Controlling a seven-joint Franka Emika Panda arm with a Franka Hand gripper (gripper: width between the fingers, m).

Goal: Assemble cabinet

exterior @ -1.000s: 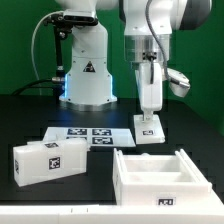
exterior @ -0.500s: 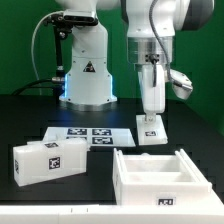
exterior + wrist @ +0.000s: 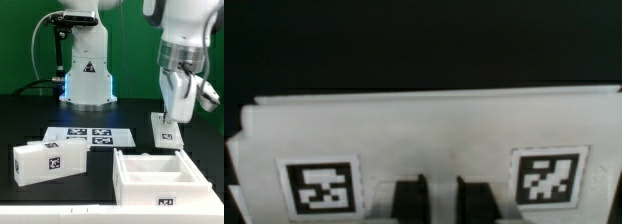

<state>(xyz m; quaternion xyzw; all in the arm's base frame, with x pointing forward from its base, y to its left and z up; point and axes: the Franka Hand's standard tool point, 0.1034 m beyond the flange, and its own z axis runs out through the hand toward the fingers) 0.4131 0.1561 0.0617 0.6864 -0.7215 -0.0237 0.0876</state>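
Note:
The cabinet (image 3: 128, 172), a large white open box frame with a tag on its front, sits at the front right of the exterior view. My gripper (image 3: 168, 117) is shut on a white tagged panel (image 3: 167, 133) and holds it roughly flat just behind the cabinet's far right corner. In the wrist view the panel (image 3: 429, 125) fills the lower part of the frame with two square tags. My gripper (image 3: 436, 200) has its dark fingertips (image 3: 402, 198) close together on the raised grip in the panel's middle. A smaller white tagged block (image 3: 45, 160) lies at the front left.
The marker board (image 3: 90, 135) lies flat on the black table behind the block and the cabinet. The robot's white base (image 3: 87, 70) stands at the back centre, with a black cable at the back left.
My gripper has moved to the exterior view's right with the white panel in it, from behind the cabinet's middle to behind its right side. Nothing else has moved.

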